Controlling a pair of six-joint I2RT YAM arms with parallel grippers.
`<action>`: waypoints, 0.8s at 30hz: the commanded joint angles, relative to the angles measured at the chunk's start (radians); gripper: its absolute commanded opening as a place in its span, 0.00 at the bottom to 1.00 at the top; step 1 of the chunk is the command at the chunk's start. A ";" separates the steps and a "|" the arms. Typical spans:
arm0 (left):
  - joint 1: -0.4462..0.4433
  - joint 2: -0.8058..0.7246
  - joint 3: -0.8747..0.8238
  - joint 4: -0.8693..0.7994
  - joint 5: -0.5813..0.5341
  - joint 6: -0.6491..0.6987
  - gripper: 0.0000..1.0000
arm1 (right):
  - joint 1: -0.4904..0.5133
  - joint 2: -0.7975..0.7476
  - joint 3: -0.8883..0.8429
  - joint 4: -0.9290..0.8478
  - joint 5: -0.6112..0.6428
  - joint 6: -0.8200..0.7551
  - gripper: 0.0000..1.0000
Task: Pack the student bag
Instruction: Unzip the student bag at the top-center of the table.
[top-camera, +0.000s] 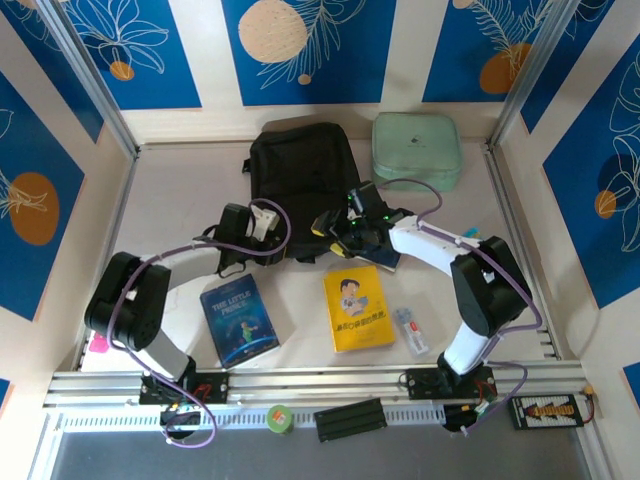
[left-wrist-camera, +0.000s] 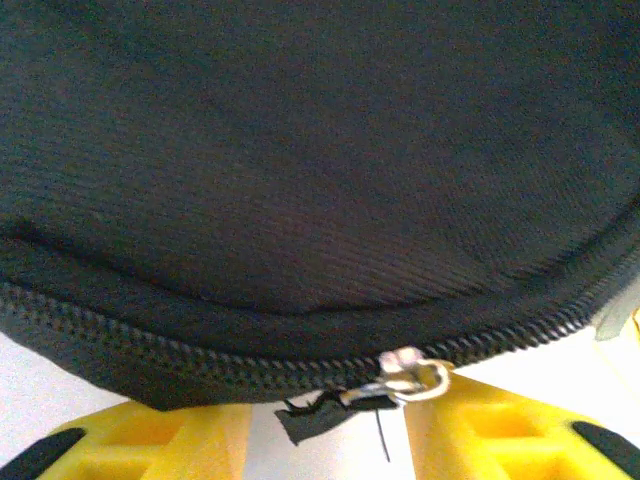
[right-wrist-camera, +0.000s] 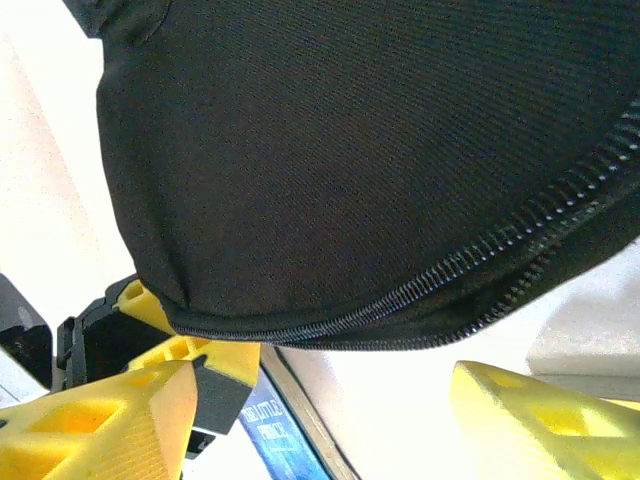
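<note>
Left wrist: woven black student bag, toothed zipper; left pincer, right pincer spread.

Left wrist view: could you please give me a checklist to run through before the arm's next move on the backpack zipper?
1. Zipper pull sits between the left gripper's fingers: ok.
2. Left gripper clamped on the pull: not ok, the jaws stand apart.
3. Zipper of the black backpack opened: at least partly, the two rows of teeth stand apart.
4. Right gripper bracing the backpack: not ok, it is open, fingers just below the bag's edge.
5. Blue book and yellow book lying free near the backpack: ok.
6. Which compartment this zipper serves: cannot tell.
</note>
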 joint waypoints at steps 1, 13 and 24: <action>-0.006 -0.006 0.023 0.059 -0.030 0.013 0.37 | 0.011 0.036 0.038 -0.005 -0.023 0.014 0.68; -0.006 -0.113 -0.013 -0.014 -0.066 0.055 0.05 | 0.012 0.111 0.116 -0.056 0.054 0.026 0.66; -0.007 -0.207 -0.049 -0.103 -0.029 0.039 0.00 | -0.015 0.191 0.194 -0.104 0.135 0.015 0.59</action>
